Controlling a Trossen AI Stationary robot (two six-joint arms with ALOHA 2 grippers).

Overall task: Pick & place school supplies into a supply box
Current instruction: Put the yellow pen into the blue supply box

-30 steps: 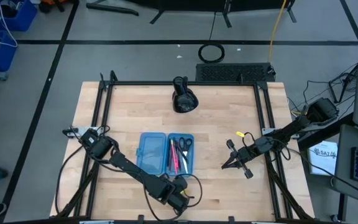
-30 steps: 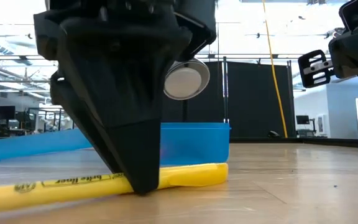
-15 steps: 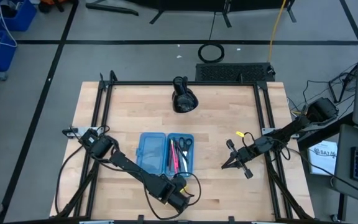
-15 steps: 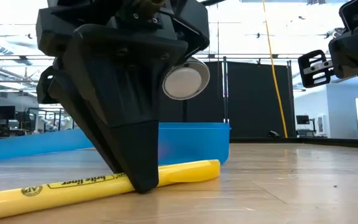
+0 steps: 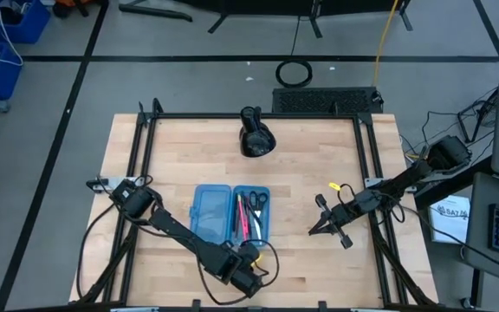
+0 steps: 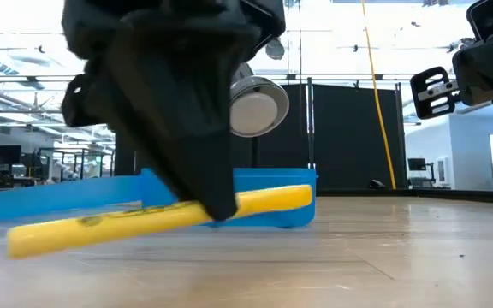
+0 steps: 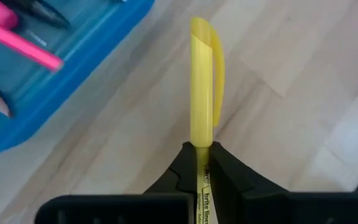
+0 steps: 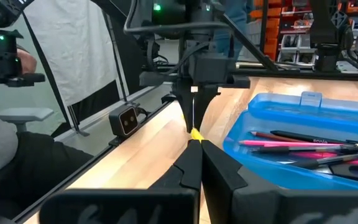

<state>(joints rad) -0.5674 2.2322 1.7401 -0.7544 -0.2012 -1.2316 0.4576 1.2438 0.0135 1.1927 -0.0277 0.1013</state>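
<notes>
Left end effector (image 7: 201, 151) pinches a smooth yellow pen (image 7: 202, 93), tilted off the grainy wooden tabletop (image 7: 291, 93) beside the translucent blue box (image 7: 67, 74). Right end effector (image 8: 194, 144) is closed, empty.

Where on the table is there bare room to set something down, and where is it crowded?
Free: bare wood between the supply box and the right gripper, and the strip between the box and the black lumpy object. Crowded: the near edge below the box, where the left gripper has its jaws shut on the yellow highlighter, and the box's right half, full of pens.
</notes>
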